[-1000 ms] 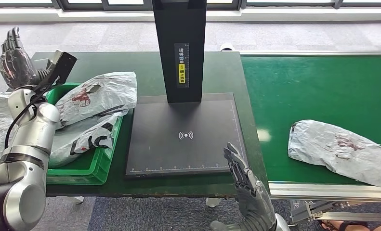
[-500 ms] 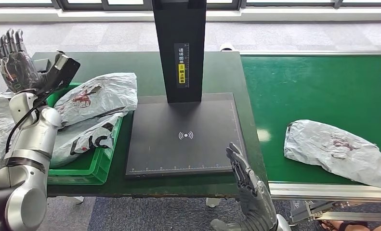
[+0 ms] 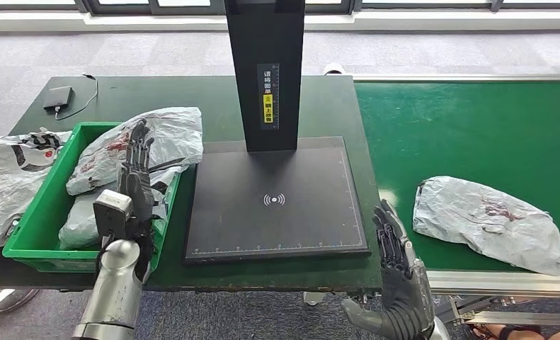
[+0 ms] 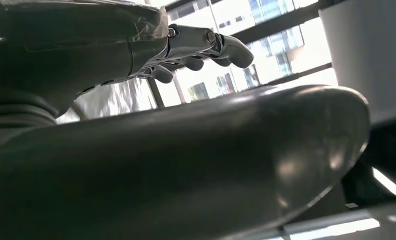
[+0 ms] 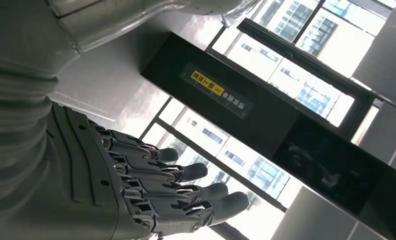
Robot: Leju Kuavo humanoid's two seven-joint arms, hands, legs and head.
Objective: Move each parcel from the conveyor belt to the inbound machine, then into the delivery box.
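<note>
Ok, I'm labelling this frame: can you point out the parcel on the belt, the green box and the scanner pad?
parcel (image 3: 488, 222), head view, middle of the crumpled bag.
green box (image 3: 35, 212), head view, bare left wall.
scanner pad (image 3: 274, 200), head view, centre symbol.

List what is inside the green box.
Inside the green box lie grey parcels with dark and red print, piled. The left hand covers part of them; the box floor beneath is hidden.

Bright, even daylight and sharp focus from above; both wrist views are backlit, windows blown out, foreground dark.
</note>
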